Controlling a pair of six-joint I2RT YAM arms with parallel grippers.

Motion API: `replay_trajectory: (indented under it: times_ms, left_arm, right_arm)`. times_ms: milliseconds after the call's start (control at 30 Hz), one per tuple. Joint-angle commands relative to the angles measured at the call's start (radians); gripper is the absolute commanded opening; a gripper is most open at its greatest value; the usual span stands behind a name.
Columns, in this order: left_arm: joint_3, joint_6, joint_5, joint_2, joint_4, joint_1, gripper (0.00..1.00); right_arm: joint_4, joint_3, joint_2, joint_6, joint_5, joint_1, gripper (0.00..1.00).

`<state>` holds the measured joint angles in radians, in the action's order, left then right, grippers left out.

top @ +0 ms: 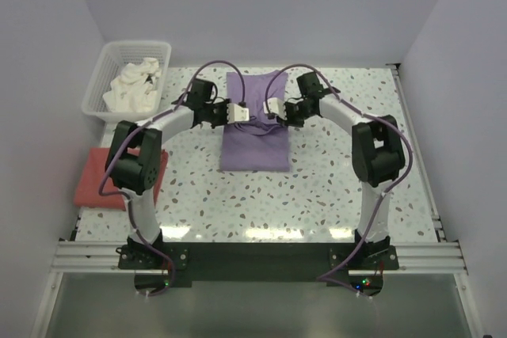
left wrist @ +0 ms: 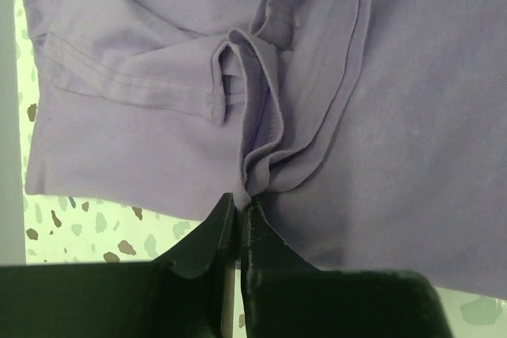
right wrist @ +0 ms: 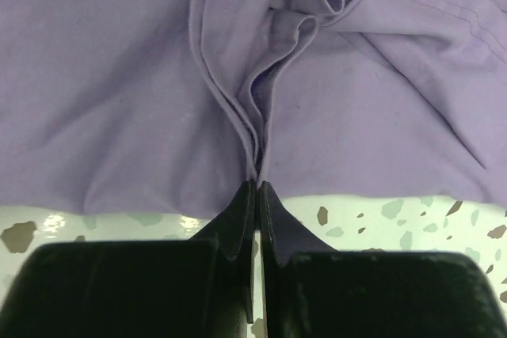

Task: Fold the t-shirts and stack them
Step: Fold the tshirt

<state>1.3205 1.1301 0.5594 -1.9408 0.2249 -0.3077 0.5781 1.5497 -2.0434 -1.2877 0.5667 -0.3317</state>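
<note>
The lilac-purple t-shirt [top: 253, 148] lies partly folded in the middle of the speckled table, long side running away from the arms. My left gripper [top: 242, 113] is shut on a pinch of its cloth near the left side. My right gripper [top: 272, 108] is shut on a pinch near the right side. In the left wrist view the black jaws [left wrist: 242, 199] meet on a bunched fold of lilac cloth [left wrist: 412, 116]. The right wrist view shows the same, jaws [right wrist: 257, 184] closed on gathered layers [right wrist: 103, 77]. The coral-red t-shirt [top: 95, 184] lies folded at the table's left edge, partly behind my left arm.
A white lattice basket [top: 101, 77] holding crumpled white cloth [top: 135, 85] stands at the back left corner. Grey walls close in the table on the left, back and right. Bare speckled tabletop [top: 317, 187] lies in front of the lilac shirt.
</note>
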Motion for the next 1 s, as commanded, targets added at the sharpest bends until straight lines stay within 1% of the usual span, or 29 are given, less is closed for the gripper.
replay_trajectory:
  times_ms: [0, 33, 67, 100, 133, 167, 200, 233, 267, 300, 333, 400, 433, 467, 500, 533, 567, 600, 633, 700, 733, 767, 833, 867, 967]
  left_arm:
    - [0.042, 0.017, 0.008, -0.023, -0.044, 0.013, 0.01]
    - [0.042, 0.005, -0.001, -0.027, -0.070, 0.013, 0.08]
    - [0.046, -0.018, -0.018, -0.030, -0.075, 0.015, 0.22]
    - [0.057, -0.030, -0.026, -0.038, -0.075, 0.018, 0.27]
    - [0.065, -0.047, -0.036, -0.040, -0.091, 0.021, 0.30]
    - [0.081, -0.102, -0.053, -0.044, -0.105, 0.034, 0.34]
    - [0.097, -0.130, -0.062, -0.046, -0.114, 0.045, 0.36]
    - [0.114, -0.189, -0.065, -0.050, -0.108, 0.068, 0.38]
    - [0.155, -0.231, -0.072, -0.052, -0.105, 0.079, 0.39]
    - [0.173, -0.274, -0.073, -0.055, -0.095, 0.091, 0.40]
    - [0.193, -0.355, -0.076, -0.058, -0.084, 0.114, 0.41]
    - [0.230, -0.413, -0.072, -0.050, -0.032, 0.131, 0.42]
    - [0.229, -0.461, -0.067, -0.040, -0.019, 0.146, 0.42]
    - [0.206, -0.478, -0.046, -0.008, -0.006, 0.151, 0.42]
    - [0.185, -0.481, -0.018, 0.014, 0.034, 0.156, 0.42]
    - [0.159, -0.452, 0.008, 0.038, 0.057, 0.156, 0.42]
    - [0.087, -0.435, 0.055, 0.095, 0.074, 0.151, 0.43]
    - [0.044, -0.423, 0.075, 0.126, 0.082, 0.148, 0.43]
    - [-0.034, -0.383, 0.097, 0.155, 0.093, 0.133, 0.43]
    - [-0.107, -0.327, 0.108, 0.230, 0.129, 0.110, 0.45]
    - [-0.144, -0.287, 0.114, 0.252, 0.136, 0.087, 0.46]
    - [-0.214, -0.268, 0.122, 0.293, 0.137, 0.075, 0.47]
    - [-0.277, -0.218, 0.122, 0.328, 0.134, 0.032, 0.50]
    - [-0.327, -0.211, 0.111, 0.351, 0.126, 0.016, 0.51]
    - [-0.395, -0.194, 0.093, 0.364, 0.097, -0.033, 0.53]
  right_arm:
    - [-0.024, 0.076, -0.031, -0.016, 0.025, 0.006, 0.00]
    - [-0.024, 0.082, -0.038, -0.016, 0.009, 0.006, 0.00]
    - [-0.030, 0.090, -0.044, -0.010, -0.001, 0.005, 0.09]
    - [-0.037, 0.095, -0.046, 0.008, -0.007, 0.005, 0.14]
    - [-0.037, 0.099, -0.044, 0.013, -0.016, 0.006, 0.18]
    - [-0.049, 0.099, -0.034, 0.043, -0.031, 0.006, 0.20]
    - [-0.082, 0.099, -0.028, 0.066, -0.045, 0.005, 0.21]
    - [-0.095, 0.099, -0.021, 0.088, -0.057, 0.006, 0.24]
    - [-0.106, 0.102, -0.009, 0.131, -0.086, 0.008, 0.25]
    - [-0.133, 0.102, -0.003, 0.160, -0.103, 0.010, 0.30]
    - [-0.141, 0.105, 0.003, 0.184, -0.116, 0.013, 0.34]
    - [-0.144, 0.116, 0.023, 0.266, -0.159, 0.017, 0.34]
    - [-0.127, 0.121, 0.032, 0.293, -0.166, 0.019, 0.34]
    - [-0.103, 0.131, 0.041, 0.351, -0.168, 0.017, 0.34]
    - [-0.045, 0.133, 0.069, 0.378, -0.148, 0.019, 0.33]
    - [0.003, 0.133, 0.084, 0.392, -0.130, 0.019, 0.32]
    - [0.043, 0.121, 0.104, 0.407, -0.113, 0.019, 0.32]
    - [0.102, 0.106, 0.141, 0.413, -0.059, 0.016, 0.32]
    - [0.130, 0.069, 0.164, 0.413, -0.042, 0.007, 0.32]
    - [0.199, 0.020, 0.199, 0.398, -0.015, -0.013, 0.33]
    - [0.210, -0.040, 0.237, 0.392, -0.005, -0.042, 0.33]
    - [0.216, -0.074, 0.252, 0.377, -0.004, -0.058, 0.33]
    - [0.215, -0.165, 0.278, 0.361, -0.019, -0.119, 0.33]
    - [0.198, -0.192, 0.291, 0.373, -0.021, -0.134, 0.33]
    - [0.138, -0.263, 0.284, 0.395, -0.042, -0.174, 0.33]
